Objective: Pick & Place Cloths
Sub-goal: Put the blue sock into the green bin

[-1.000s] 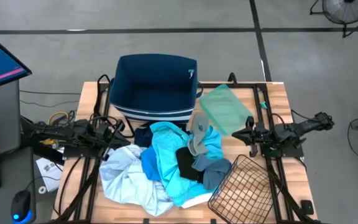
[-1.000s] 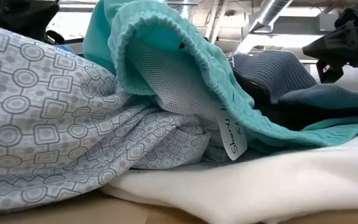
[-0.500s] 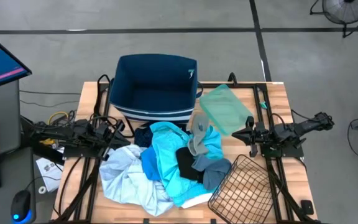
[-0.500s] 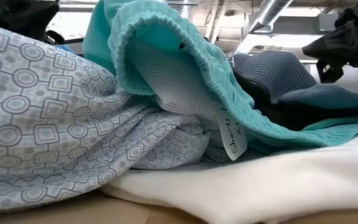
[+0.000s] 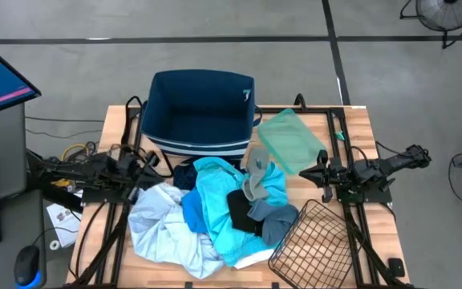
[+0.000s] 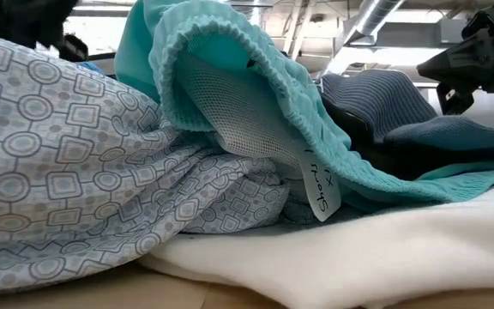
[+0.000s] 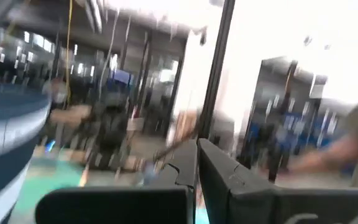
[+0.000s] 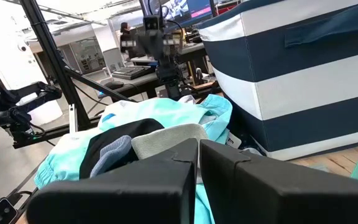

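Observation:
The cloths lie in a heap at the table's middle: turquoise [image 5: 219, 205] on top, pale blue-white patterned [image 5: 163, 229] at the left, black [image 5: 243, 210], grey [image 5: 255, 181], navy [image 5: 185, 175], and white [image 5: 247, 258] at the near edge. In the low view the turquoise one [image 6: 230, 77] drapes over the patterned one [image 6: 67, 172]. My left gripper [image 5: 147, 163] hovers shut by the heap's left side, fingertips together in its wrist view [image 7: 197, 155]. My right gripper [image 5: 321, 172] waits shut by the heap's right side [image 8: 199, 149].
The navy striped fabric bin [image 5: 199, 112] stands at the far edge behind the heap. A black wire basket [image 5: 315, 241] lies tipped at the near right corner. A pale green translucent sheet [image 5: 291, 143] lies far right. Bare wood shows at the right edge [image 5: 359, 136].
My left gripper has risen a little, still shut. The cloths and my right arm have kept still.

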Motion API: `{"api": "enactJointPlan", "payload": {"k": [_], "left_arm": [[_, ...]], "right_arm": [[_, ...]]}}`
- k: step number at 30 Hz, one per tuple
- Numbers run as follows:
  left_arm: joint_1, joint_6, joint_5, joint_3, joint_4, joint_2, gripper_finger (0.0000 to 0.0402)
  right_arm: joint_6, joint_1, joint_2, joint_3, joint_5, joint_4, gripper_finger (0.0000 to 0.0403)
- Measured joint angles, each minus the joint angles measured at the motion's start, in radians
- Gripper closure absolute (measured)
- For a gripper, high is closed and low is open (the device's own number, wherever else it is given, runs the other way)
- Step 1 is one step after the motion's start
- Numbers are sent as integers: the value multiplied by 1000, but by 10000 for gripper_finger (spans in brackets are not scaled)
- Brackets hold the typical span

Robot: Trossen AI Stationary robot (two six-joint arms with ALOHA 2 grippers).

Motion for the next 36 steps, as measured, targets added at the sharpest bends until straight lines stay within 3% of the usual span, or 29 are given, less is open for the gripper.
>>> {"api": "enactJointPlan", "payload": {"k": [6,9,16,21,24,30,36], "left_arm": [[0,-67,-1,0,313,0,400],[0,-68,-5,0,407,0,400],[0,-6,-6,0,507,0,400],[0,-6,-5,0,526,9,400],[0,-6,-11,0,552,33,400],[0,-6,-166,39,700,117,400],[0,-9,-165,277,701,388,400]], "right_arm": [[14,0,0,0,3,0,386],[134,0,0,0,3,1,386],[457,0,0,-2,3,14,386],[575,0,0,-4,4,78,386],[582,0,0,-4,5,75,386],[524,0,-1,-3,7,186,386],[411,0,-1,-2,4,332,386]]}}
